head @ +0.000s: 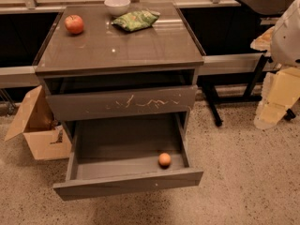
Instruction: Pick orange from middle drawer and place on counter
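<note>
Orange (164, 160), a small round smooth fruit, lies inside the open middle drawer, near its front right corner and just behind the front panel. A speckled beige floor (234, 172) spreads under the scene. On it stands a grey drawer cabinet whose glossy grey-brown counter (117, 50) forms a reflective square surface. The wide shallow grey middle drawer (126, 184) is pulled well out, its bare interior holding only the fruit. Above it a grey drawer front with pale scratches (122, 102) sits slightly out from the cabinet. A black desk on thin legs (262, 1) stands behind at the right, and an open brown cardboard box (37, 130) rests on the floor at the cabinet's left. The robot's white and cream gripper (272, 108) hangs at the right edge, well apart from the cabinet and beside the desk legs; it is spread fully open. At the back of the surface lie a crumpled green snack bag (136, 20), a white bowl (117, 5) and a red apple (74, 24).
</note>
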You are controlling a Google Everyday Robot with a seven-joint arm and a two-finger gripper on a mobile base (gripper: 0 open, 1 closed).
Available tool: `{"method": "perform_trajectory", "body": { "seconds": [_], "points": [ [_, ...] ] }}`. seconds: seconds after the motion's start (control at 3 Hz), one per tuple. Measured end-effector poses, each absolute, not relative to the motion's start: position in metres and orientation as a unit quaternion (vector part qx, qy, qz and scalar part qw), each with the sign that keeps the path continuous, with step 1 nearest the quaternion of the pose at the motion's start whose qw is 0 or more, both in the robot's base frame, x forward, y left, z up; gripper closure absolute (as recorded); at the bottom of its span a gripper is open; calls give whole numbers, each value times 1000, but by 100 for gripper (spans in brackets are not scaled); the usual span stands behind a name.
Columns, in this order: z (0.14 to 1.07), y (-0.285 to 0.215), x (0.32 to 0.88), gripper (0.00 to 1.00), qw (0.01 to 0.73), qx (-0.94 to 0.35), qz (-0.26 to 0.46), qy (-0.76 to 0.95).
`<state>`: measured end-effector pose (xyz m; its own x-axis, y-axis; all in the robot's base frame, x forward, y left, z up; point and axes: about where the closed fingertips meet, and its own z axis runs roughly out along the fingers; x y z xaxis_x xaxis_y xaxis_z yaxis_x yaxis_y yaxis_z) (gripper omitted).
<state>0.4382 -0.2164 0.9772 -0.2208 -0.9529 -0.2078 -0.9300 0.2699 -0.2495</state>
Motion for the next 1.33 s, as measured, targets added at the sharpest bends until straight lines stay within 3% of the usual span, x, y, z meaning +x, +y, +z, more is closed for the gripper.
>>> {"method": "perform_trajectory", "body": {
  "seconds": [0.67,1.33],
  "points": [
    [956,-200,450,0,176,-615,-10,769],
    [880,-155,484,0,229,-626,92,739]
  ]
}}
